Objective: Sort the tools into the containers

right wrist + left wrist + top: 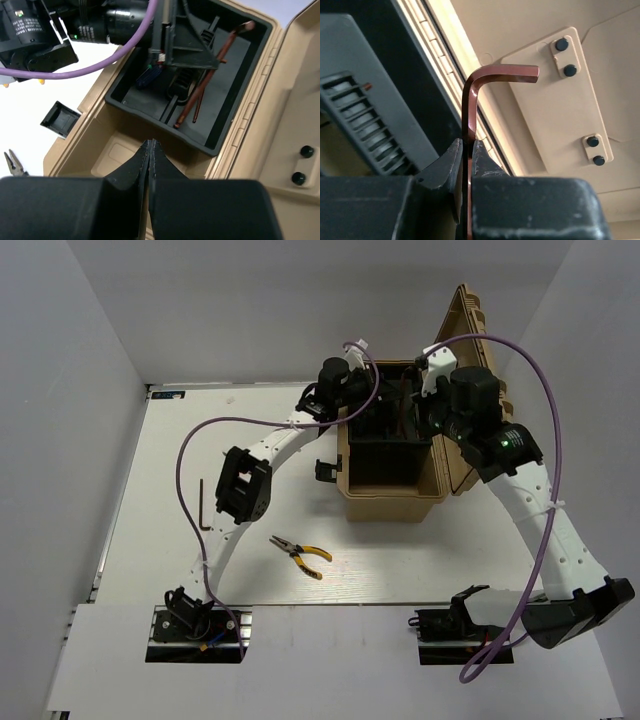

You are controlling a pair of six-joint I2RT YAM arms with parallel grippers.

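Tan toolbox (395,502), black inner tray (160,122), coppery-brown hex key (470,110), yellow-handled pliers (300,556), purple cables (182,475), white table (150,460).

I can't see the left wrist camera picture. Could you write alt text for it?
The left gripper pinches a coppery L-shaped hex key upright, with its short end bent to the right. Behind it are a tan toolbox lid and, at left, a black tray.

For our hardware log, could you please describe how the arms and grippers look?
The left arm and right arm have white shells, black joints and a purple cable each. The right shows a green light. The left gripper and right gripper are matte black, wedge-tipped.
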